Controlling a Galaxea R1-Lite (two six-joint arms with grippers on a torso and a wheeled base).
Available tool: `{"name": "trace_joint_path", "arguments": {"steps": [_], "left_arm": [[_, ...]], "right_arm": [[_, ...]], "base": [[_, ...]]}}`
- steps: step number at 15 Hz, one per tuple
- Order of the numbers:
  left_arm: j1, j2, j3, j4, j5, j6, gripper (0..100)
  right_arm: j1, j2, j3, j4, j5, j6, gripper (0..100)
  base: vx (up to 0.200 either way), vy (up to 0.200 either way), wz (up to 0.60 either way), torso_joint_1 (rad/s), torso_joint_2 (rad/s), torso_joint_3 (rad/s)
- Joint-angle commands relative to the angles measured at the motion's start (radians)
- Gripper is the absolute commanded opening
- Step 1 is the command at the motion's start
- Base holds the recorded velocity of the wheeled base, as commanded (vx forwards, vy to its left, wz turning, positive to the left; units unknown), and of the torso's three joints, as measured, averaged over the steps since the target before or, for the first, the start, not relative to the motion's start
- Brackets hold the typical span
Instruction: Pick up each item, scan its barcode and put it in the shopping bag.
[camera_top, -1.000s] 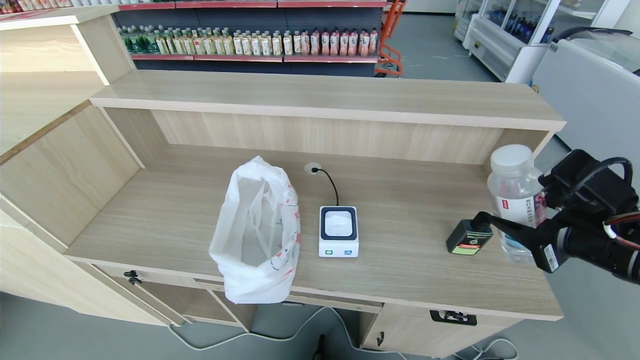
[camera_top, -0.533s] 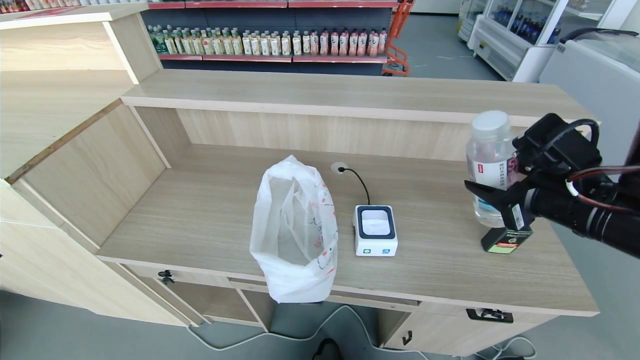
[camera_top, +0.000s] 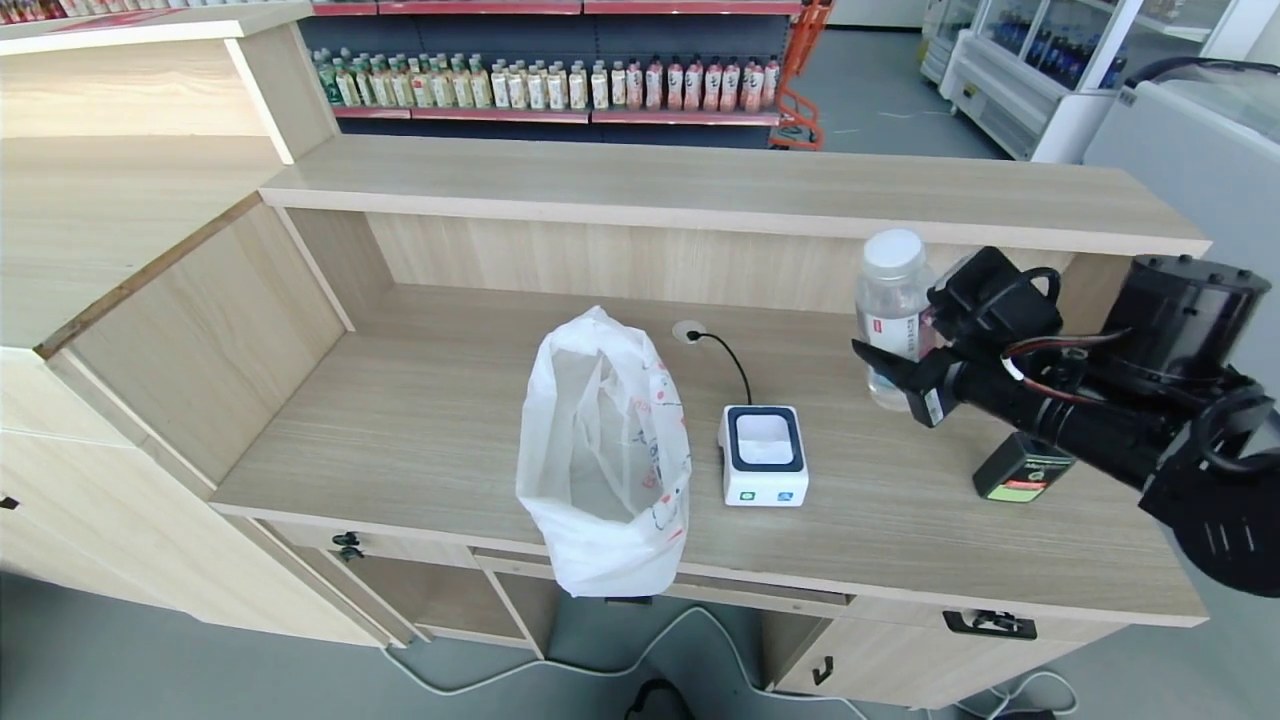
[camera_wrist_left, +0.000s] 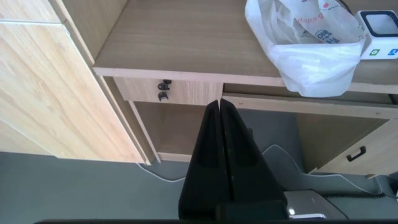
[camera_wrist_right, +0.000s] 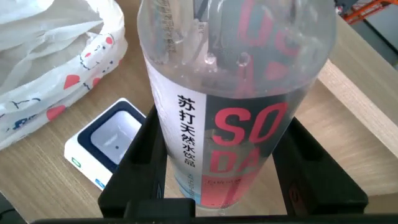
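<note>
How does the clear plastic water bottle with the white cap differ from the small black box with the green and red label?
The clear plastic water bottle is tall, see-through and upright; the small black box is squat and opaque. The bottle is clamped in the right gripper; the box rests untouched on the wooden counter. Both are to the right of the white scanner.

The head camera is looking forward and down from above at the whole counter. The left wrist camera is hanging low before the counter's front edge, well back, while the right wrist camera is sitting close against the bottle, looking down past it. All three are sharing the shopping bag and scanner.
</note>
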Motion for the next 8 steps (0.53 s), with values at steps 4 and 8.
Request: {"name": "trace_joint_path", "arguments": {"steps": [4, 8], "left_arm": [[0.001, 0.000, 0.000, 0.000, 0.000, 0.000, 0], [0.001, 0.000, 0.000, 0.000, 0.000, 0.000, 0]], "right_arm": [[-0.037, 0.269, -0.055, -0.249, 0.294, -0.059, 0], [-0.077, 0.366, -0.063, -0.318, 0.492, -0.145, 0]], "base": [[0.000, 0.000, 0.00, 0.000, 0.00, 0.000], [0.000, 0.000, 0.00, 0.000, 0.00, 0.000]]}}
